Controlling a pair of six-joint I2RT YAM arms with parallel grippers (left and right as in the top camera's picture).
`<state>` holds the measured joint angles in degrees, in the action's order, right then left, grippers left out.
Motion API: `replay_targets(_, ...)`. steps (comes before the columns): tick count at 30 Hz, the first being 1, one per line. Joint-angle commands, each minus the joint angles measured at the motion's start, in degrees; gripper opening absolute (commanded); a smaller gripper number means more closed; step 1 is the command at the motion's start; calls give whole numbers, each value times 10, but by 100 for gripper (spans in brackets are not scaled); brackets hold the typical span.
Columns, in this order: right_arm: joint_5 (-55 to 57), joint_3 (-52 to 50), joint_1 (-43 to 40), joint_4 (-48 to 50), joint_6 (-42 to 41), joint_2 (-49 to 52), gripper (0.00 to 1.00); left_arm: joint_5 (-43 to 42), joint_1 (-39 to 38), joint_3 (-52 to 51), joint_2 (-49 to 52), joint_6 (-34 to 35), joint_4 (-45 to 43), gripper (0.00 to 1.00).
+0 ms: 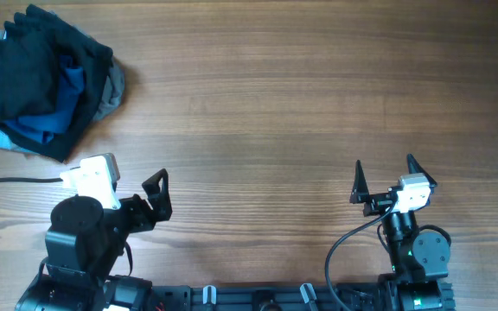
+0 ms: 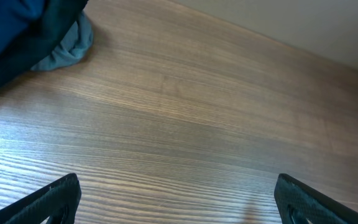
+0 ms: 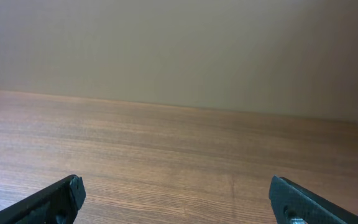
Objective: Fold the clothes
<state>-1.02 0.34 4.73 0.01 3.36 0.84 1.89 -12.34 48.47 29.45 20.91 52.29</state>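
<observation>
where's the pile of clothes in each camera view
Overhead: the heap of black, blue and grey fabric clothes lies in the top left corner.
Left wrist: its blue, dark and grey edge fills the upper left corner.
Right wrist: not in it.
Shared landmark: the brown wood-grain table, seen in all three views.

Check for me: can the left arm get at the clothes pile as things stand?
Probably yes: the left gripper is open, the clothes pile lies on its side, and only bare table shows between them.
</observation>
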Motion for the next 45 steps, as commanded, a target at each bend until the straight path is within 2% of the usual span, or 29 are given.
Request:
replay_targets(1, 6, 0, -1, 3, 10, -6, 100, 8, 13, -5, -7, 6, -2, 100)
replay_targets(4, 6, 0, -1, 3, 10, -6, 100, 3, 84, -22, -38, 6, 19, 100)
replay_targets(7, 6, 0, -1, 3, 10, -6, 100, -8, 123, -98, -103, 6, -29, 100)
replay_targets(9, 6, 0, -1, 3, 10, -6, 100, -10, 135, -197, -169, 6, -118, 100)
replay_targets(14, 6, 0, -1, 3, 10, -6, 100, -20, 135, -355, -257, 5, -316, 100)
replay_targets(18, 6, 0, -1, 3, 10, -6, 100, -11, 135, -484, -289, -12, -549, 100)
replay_targets(23, 6, 0, -1, 3, 10, -6, 100, 5, 135, -481, -292, -17, -481, 100)
replay_targets(26, 6, 0, -1, 3, 10, -6, 100, -18, 133, -481, -293, -18, -480, 100)
replay_targets(45, 6, 0, -1, 3, 10, -6, 100, -18, 133, -481, -292, -18, -480, 100)
